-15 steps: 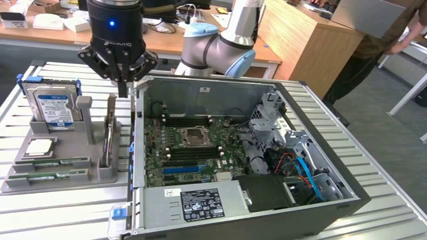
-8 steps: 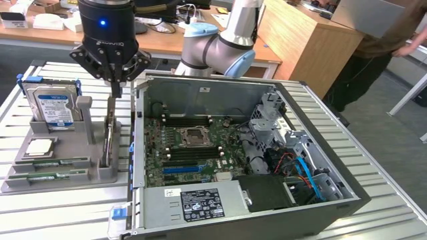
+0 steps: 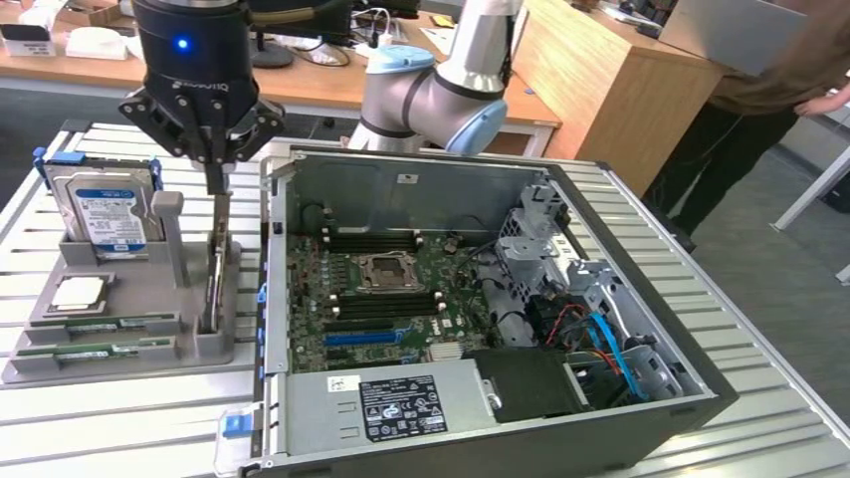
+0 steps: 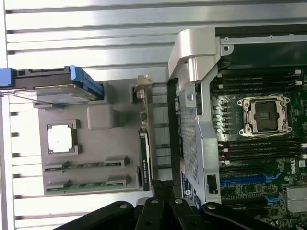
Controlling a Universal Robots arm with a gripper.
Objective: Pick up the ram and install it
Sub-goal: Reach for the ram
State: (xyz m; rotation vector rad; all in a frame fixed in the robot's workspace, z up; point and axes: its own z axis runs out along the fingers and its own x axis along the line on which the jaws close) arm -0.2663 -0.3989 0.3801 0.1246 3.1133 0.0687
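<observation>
Two green ram sticks lie flat in slots at the front of the grey holder (image 3: 199,351), one (image 3: 113,323) behind the other (image 3: 96,351); the wrist view shows them too (image 4: 86,165) (image 4: 86,184). My gripper (image 3: 214,171) hangs shut above the holder's right side, well behind and to the right of the sticks, with nothing visibly between its fingers. Directly under its tips stands an upright expansion card (image 3: 214,269). In the wrist view the black fingers (image 4: 162,188) meet over that card (image 4: 144,139).
A blue-framed hard drive (image 3: 104,207) and a processor chip (image 3: 78,292) sit in the same holder. To the exterior view's right stands the open computer case (image 3: 398,181), with black memory slots (image 3: 378,242) and a blue slot (image 3: 361,338) on its motherboard. A person (image 3: 777,85) stands at far right.
</observation>
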